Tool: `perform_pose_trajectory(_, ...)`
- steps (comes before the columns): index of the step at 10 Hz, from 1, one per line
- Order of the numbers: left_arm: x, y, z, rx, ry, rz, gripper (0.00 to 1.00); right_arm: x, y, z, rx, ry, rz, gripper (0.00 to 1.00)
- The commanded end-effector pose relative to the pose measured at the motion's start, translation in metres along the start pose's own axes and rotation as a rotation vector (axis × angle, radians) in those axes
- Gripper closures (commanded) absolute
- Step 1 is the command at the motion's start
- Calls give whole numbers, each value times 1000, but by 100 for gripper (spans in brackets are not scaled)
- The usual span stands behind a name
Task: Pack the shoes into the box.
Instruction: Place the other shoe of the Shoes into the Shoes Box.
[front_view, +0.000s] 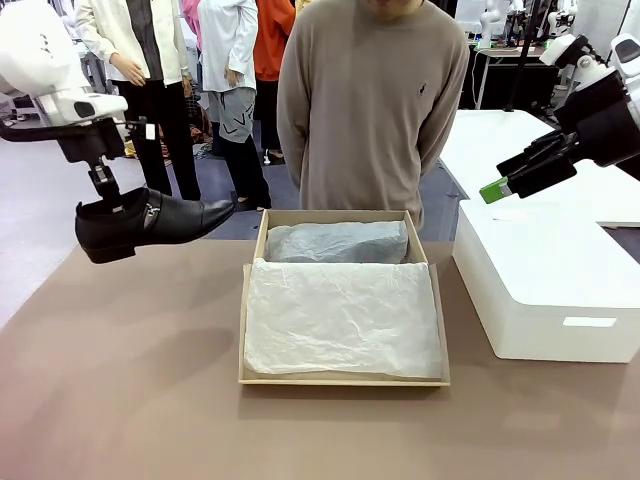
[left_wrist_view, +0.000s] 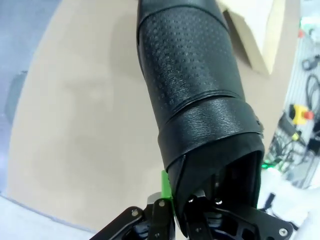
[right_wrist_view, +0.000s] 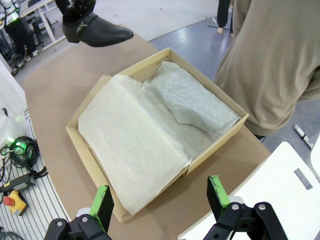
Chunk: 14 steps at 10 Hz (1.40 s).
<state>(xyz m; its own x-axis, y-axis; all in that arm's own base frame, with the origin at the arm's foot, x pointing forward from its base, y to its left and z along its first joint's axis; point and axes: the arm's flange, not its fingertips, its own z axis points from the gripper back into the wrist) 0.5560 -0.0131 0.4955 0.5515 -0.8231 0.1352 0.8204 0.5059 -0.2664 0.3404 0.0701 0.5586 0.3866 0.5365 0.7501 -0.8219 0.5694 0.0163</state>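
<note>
The box (front_view: 343, 380) lies open on the table (front_view: 120, 400), tissue (front_view: 340, 315) spread inside, with a bundle (front_view: 335, 242), perhaps the other shoe, at its far end. Beside it the left claw (front_view: 103, 192), clenched on the side rim of a shoe (front_view: 150, 222), holds it airborne; the toe could snag the box's left wall. The right claw (front_view: 498, 186) hangs released, well clear.
</note>
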Motion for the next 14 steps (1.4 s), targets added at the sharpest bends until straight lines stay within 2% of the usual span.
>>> perform_pose_trajectory(1,-1,-6,6,16,-16,89,100,0,-1,0,0,-4,-1,0)
perform_pose_trajectory(2,0,0,0,0,0,0,100,0,-1,0,0,-4,-1,0)
perform_pose_trajectory(8,3,1,-5,-7,5,19,100,0,-1,0,0,-4,-1,0)
perform_pose_trajectory(11,30,-26,-1,-9,-101,418,100,0,-1,0,0,-4,-1,0)
perform_pose_trajectory(13,49,-45,2,4,-171,611,100,0,-1,0,0,-4,-1,0)
perform_pose_trajectory(14,62,-55,-1,32,-170,728,100,0,-1,0,0,-4,-1,0)
